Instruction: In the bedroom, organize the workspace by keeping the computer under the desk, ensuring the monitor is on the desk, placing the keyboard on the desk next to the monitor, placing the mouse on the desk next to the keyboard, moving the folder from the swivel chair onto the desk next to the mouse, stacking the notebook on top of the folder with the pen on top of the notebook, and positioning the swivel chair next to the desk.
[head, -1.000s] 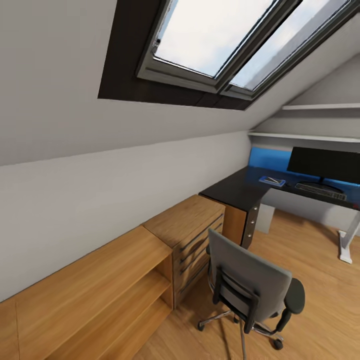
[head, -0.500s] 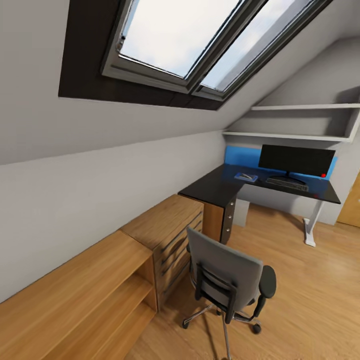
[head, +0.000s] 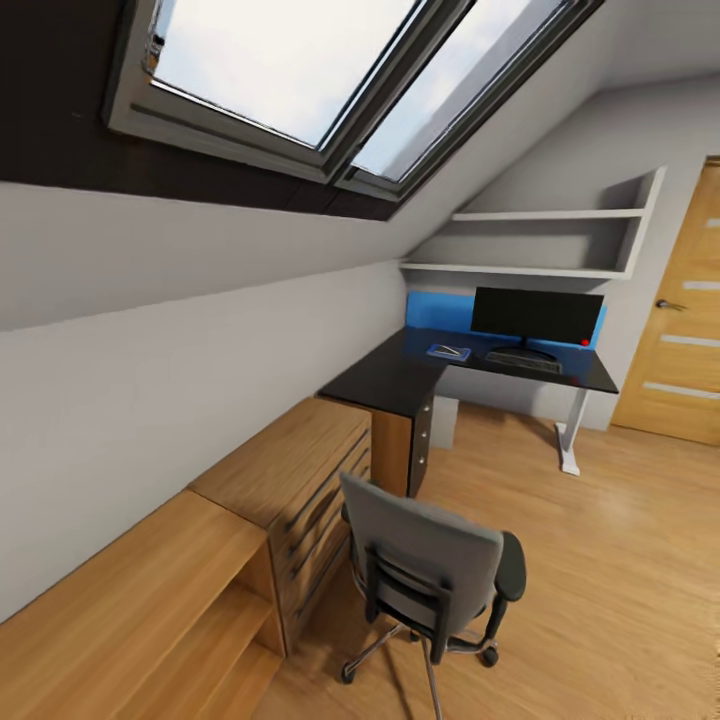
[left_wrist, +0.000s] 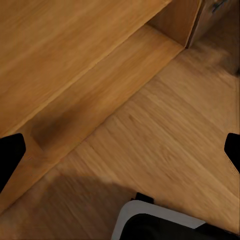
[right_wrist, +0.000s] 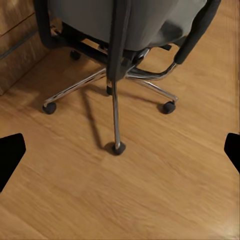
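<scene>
Grey swivel chair stands beside wooden dresser, well short of desk.

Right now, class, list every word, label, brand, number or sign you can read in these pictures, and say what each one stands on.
None can be read.
Keyboard: any key lettering is too small and blurred to read.
Monitor: screen is black, no brand readable.
Folder: too small to show any label.
Chair, dresser and door: no writing visible.
</scene>
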